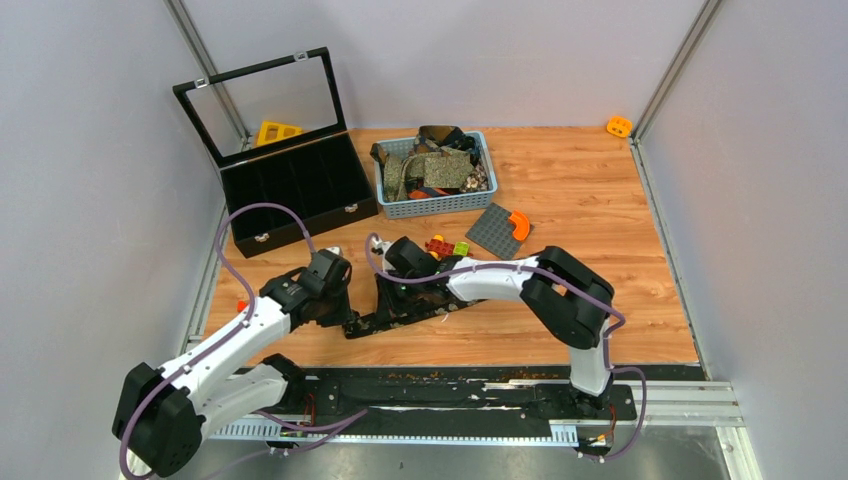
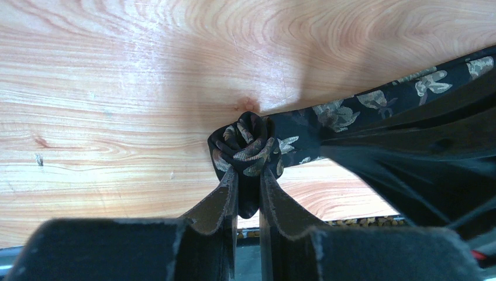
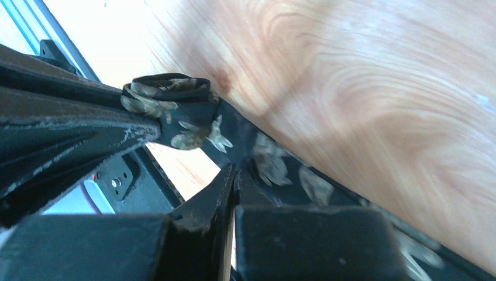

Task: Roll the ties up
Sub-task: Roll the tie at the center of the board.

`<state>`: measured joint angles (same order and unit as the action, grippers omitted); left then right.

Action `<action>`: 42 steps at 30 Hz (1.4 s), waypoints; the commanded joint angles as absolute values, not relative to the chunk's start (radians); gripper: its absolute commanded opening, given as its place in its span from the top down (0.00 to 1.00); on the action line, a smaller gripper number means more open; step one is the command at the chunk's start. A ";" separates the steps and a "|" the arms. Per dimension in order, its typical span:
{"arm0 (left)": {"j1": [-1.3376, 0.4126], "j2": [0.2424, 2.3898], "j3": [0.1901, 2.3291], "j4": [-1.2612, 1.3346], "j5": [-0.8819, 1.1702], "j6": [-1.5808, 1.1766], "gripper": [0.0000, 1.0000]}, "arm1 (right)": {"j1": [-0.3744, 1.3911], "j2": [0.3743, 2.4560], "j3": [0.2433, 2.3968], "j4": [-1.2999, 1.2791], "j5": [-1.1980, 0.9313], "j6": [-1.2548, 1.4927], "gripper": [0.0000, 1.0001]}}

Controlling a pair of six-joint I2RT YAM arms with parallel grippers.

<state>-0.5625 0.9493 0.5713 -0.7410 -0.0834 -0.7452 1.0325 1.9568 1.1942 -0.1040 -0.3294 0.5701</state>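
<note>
Left wrist: left gripper (image 2: pixel 248 178) pinches the rolled end of the black floral fabric necktie (image 2: pixel 351 108), its length trailing right toward the right gripper (image 3: pixel 235 174), fingers closed on the fabric.

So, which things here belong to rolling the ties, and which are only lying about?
Job: black floral tie, its rolled end in the left end effector; ties in the grey basket; perhaps the black case.
Lying about: toy bricks, grey studded plate, orange brick.

Bright even light throws soft shadows on the table (image 2: pixel 117 88), and the right-wrist view is blurred.
</note>
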 commanded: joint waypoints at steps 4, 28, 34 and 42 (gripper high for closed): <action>-0.619 1.010 0.646 -0.764 -0.164 -0.762 0.99 | 0.964 1.835 1.096 -0.103 -0.282 0.529 0.98; -0.819 1.305 0.752 -0.684 -0.224 -0.852 0.65 | 0.902 1.763 0.978 -0.051 -0.314 0.550 0.99; -0.847 1.286 0.737 -0.615 -0.186 -0.854 0.44 | 0.899 1.751 0.976 -0.042 -0.322 0.554 0.99; -0.850 1.199 0.630 -0.480 -0.116 -0.840 0.49 | 0.895 1.733 0.978 -0.010 -0.368 0.577 0.98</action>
